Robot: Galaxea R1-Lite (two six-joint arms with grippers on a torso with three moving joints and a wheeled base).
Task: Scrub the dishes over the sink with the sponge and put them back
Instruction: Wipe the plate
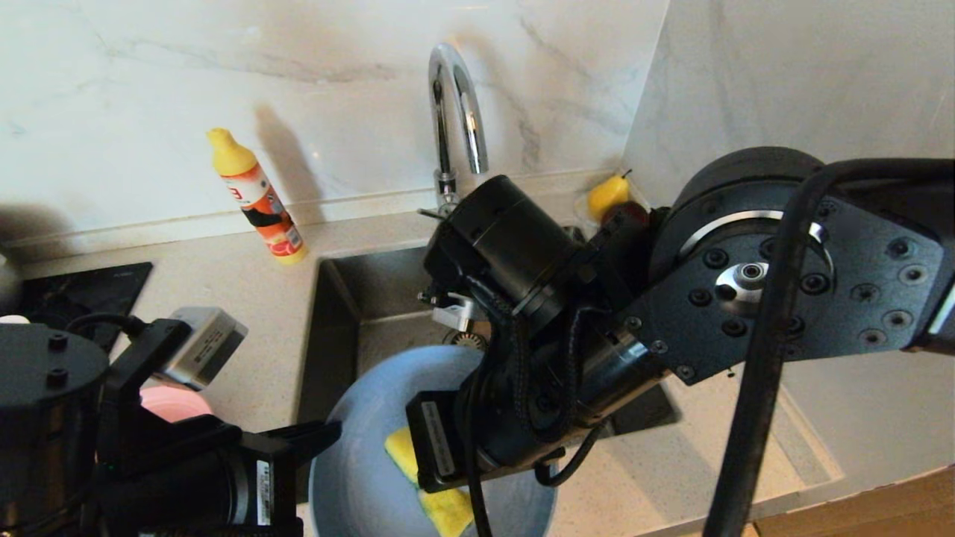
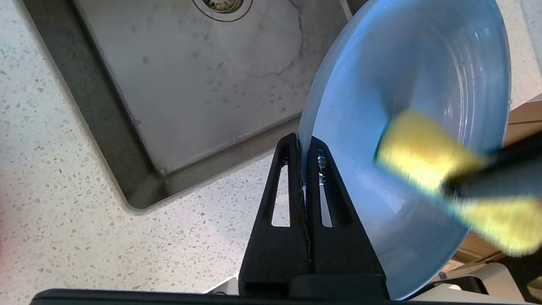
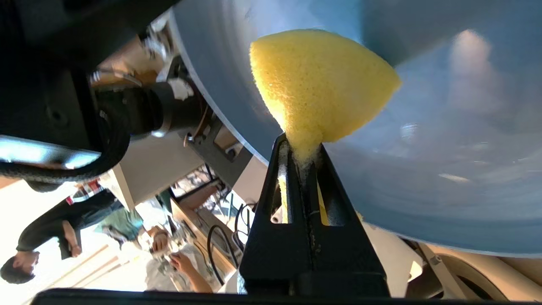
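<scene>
I have two pincers and both are busy. My left pincer [image 2: 304, 169] is closed tight on the rim of one blue-grey plate [image 2: 406, 84], which it holds tilted over the near edge of the sink [image 1: 373, 313]. My right pincer [image 3: 301, 161] is closed on one yellow sponge [image 3: 322, 84], squeezing its middle, and the sponge is pressed on the inner face of this plate. In the head view the sponge shows as two yellow parts on either side of my right wrist. I count one sink, with one round drain [image 2: 222, 6] in its floor, and one curved tap [image 1: 455, 104] behind it. On the tabletop [image 1: 246, 298] there is one orange bottle [image 1: 257, 198] with a yellow cap, standing left of the sink. One pink plate [image 1: 175, 403] lies on the tabletop by my left arm, partly hidden. In the far corner, right of the tap, I see one yellow pear [image 1: 608, 192].
</scene>
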